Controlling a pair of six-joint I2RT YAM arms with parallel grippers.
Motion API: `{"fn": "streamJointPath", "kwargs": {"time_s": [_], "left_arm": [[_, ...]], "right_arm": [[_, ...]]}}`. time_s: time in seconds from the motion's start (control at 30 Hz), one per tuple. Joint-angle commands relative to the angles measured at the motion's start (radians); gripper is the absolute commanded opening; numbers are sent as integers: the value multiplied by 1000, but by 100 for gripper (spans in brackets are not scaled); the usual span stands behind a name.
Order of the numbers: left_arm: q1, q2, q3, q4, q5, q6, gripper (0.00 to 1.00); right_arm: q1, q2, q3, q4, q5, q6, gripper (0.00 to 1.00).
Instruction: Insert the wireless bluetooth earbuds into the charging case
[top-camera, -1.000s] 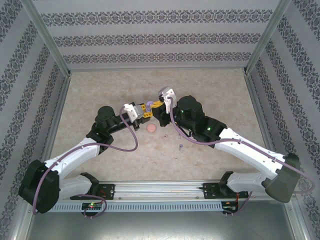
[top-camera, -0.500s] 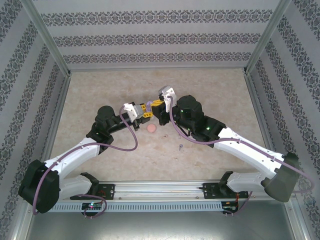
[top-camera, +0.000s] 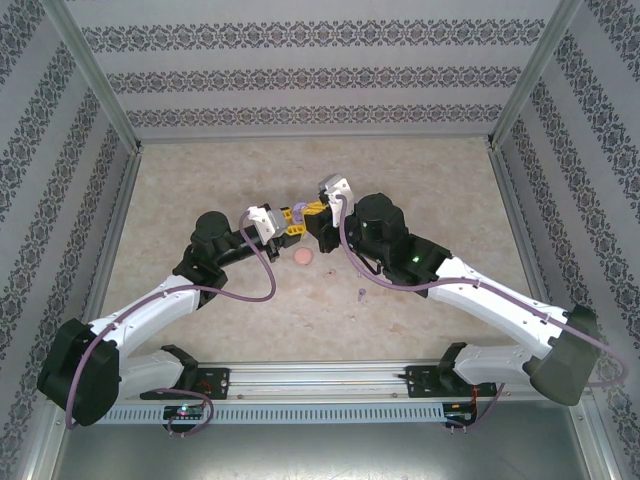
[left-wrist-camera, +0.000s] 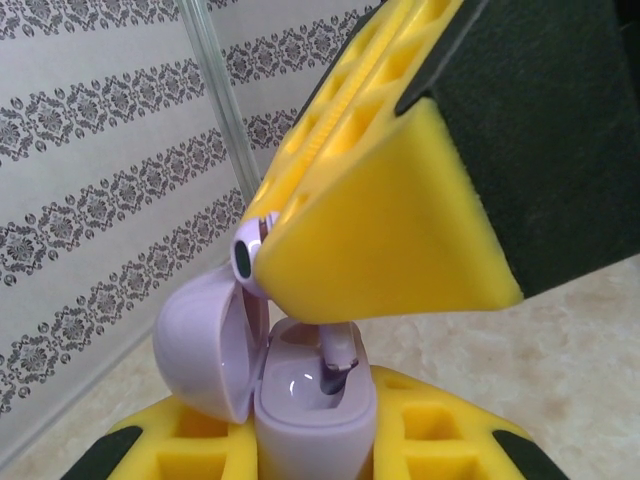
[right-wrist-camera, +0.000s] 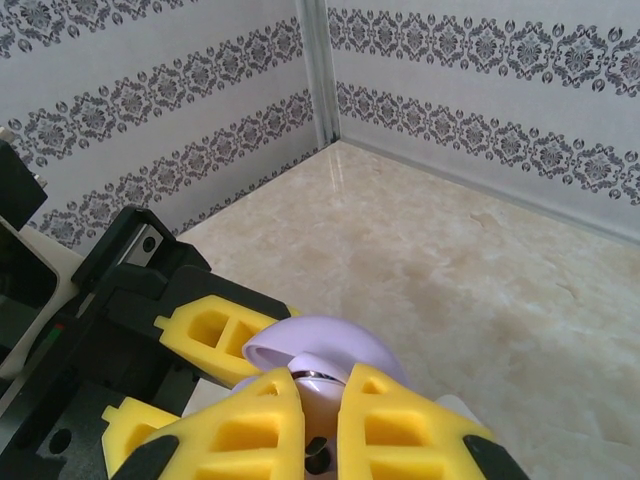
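My left gripper (left-wrist-camera: 315, 445) is shut on an open purple charging case (left-wrist-camera: 315, 415), which it holds upright with the lid (left-wrist-camera: 195, 350) swung left. Over the case, my right gripper (right-wrist-camera: 320, 425) is shut on a purple earbud (left-wrist-camera: 340, 352). The bud's stem tip dips into the case's right socket, and its head (left-wrist-camera: 246, 256) pokes out beside the right gripper's yellow fingers (left-wrist-camera: 380, 230). In the top view the two grippers meet mid-table, the left gripper (top-camera: 286, 222) below-left of the right gripper (top-camera: 308, 212). In the right wrist view the earbud (right-wrist-camera: 322, 385) sits between my pads in front of the case lid (right-wrist-camera: 330, 345).
A pinkish round case (top-camera: 303, 257) lies on the beige table just below the grippers. A tiny grey-purple bud (top-camera: 360, 293) stands further toward the near edge. Patterned walls and metal posts (left-wrist-camera: 225, 110) fence the table in.
Almost nothing differs: the right arm has shifted very slightly, and both grippers stay met over the case.
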Motion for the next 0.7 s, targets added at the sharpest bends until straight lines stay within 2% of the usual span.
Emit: {"fn": "streamJointPath", "kwargs": {"time_s": [0.0, 0.4, 0.67], "left_arm": [[-14, -16, 48, 53, 27, -18, 0], [-14, -12, 64, 37, 26, -24, 0], [-14, -4, 70, 30, 23, -26, 0]], "right_arm": [[-15, -8, -25, -37, 10, -8, 11], [38, 28, 21, -105, -13, -151, 11], [91, 82, 81, -177, 22, -232, 13]]}}
